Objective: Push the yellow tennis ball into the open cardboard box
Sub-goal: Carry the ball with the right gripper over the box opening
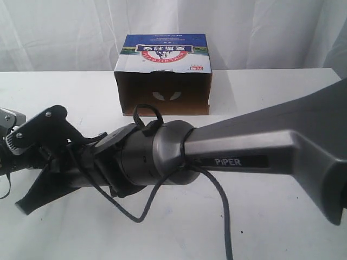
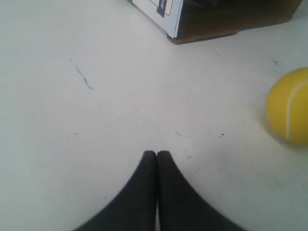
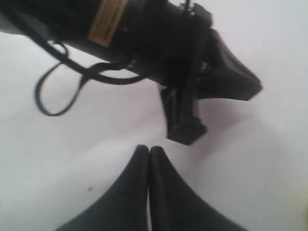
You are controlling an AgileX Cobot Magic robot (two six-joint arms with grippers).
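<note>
The yellow tennis ball (image 2: 290, 107) sits on the table (image 2: 96, 120) near the open cardboard box (image 1: 162, 86), left gripper (image 2: 156, 155) and right gripper (image 3: 148, 150) jaws both pressed together, empty; ball looks light, fuzzy, rolls easily, so nudge its side opposite the box.

The left end effector (image 2: 157, 156), fingertips pressed together, rests near the yellow tennis ball (image 2: 290, 107).

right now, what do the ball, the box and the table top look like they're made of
The yellow tennis ball: matte yellow with a pale curved seam, likely felt, though it is blurred. The open cardboard box: brown matte cardboard face, printed blue and white top panel. The table: smooth white, scuffed and specked; laminate or painted board, cannot tell which.
</note>
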